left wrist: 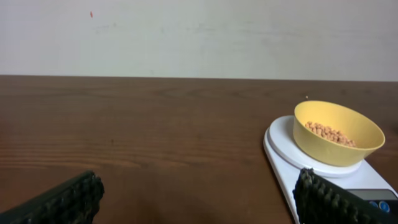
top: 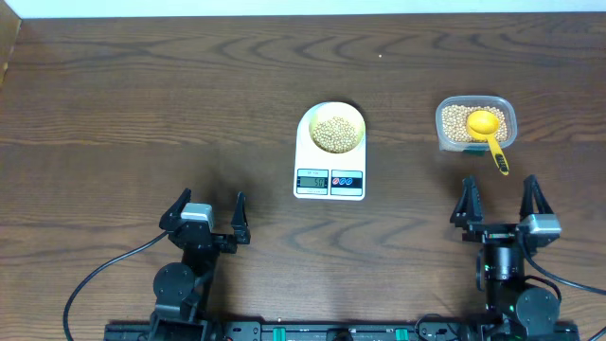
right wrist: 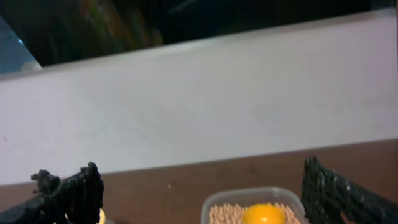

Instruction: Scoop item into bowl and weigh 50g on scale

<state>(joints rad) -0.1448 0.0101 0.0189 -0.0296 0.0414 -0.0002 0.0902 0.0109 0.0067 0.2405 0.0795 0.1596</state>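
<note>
The pale yellow bowl stands on the white scale at the table's middle and holds beige beans. The bowl and scale also show at the right of the left wrist view. More beans fill a clear tub at the right, with a bright yellow scoop resting in it, handle toward me. The tub and scoop show low in the right wrist view. My left gripper is open and empty near the front left. My right gripper is open and empty in front of the tub.
The dark wooden table stretches wide to the left and back. A pale wall stands behind the table's far edge. The arm bases sit at the front edge.
</note>
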